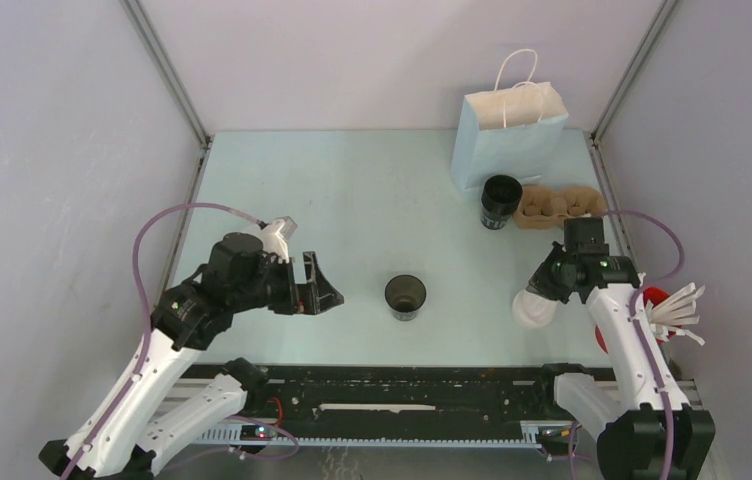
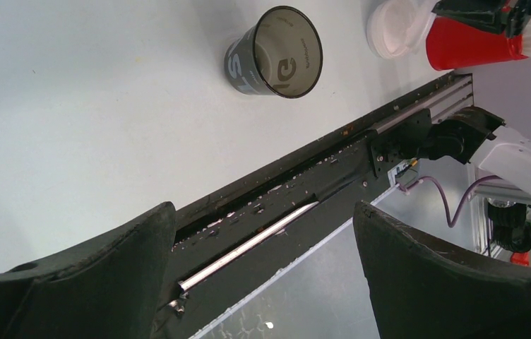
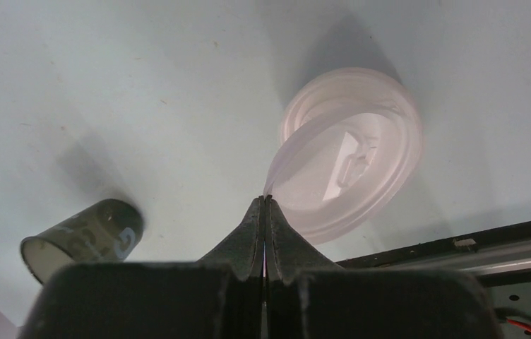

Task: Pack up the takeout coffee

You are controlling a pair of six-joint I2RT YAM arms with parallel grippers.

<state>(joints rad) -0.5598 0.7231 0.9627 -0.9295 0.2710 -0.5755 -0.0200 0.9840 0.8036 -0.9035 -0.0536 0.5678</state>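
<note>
The right gripper (image 3: 265,201) is pressed together on the thin rim of a pale translucent lid (image 3: 361,141), and the lid tilts away from the fingertips, low over the table (image 1: 352,200) near its right front edge. Whether a second lid lies under it I cannot tell from the wrist view. The left gripper (image 1: 317,285) hovers with its jaws wide apart and empty, aimed at the open cup (image 1: 405,297), which stands upright and uncovered in the middle of the table, well apart from both arms. A second cup (image 1: 500,200) stands just beside the cardboard carrier (image 1: 562,205) in front of the paper bag (image 1: 507,140) at the far right. The main risk, as I judge it, is the grip: a hold on so narrow an edge lets the lid pivot or slide out during the carry, and a tilted lid is likely to catch one side of the rim and tip the light, unsupported cup. If the left jaws close on that cup too hard, its wall could buckle and the lid would not seat. The red cup (image 2: 467,44) just beside the lid could also be knocked by the right arm
</note>
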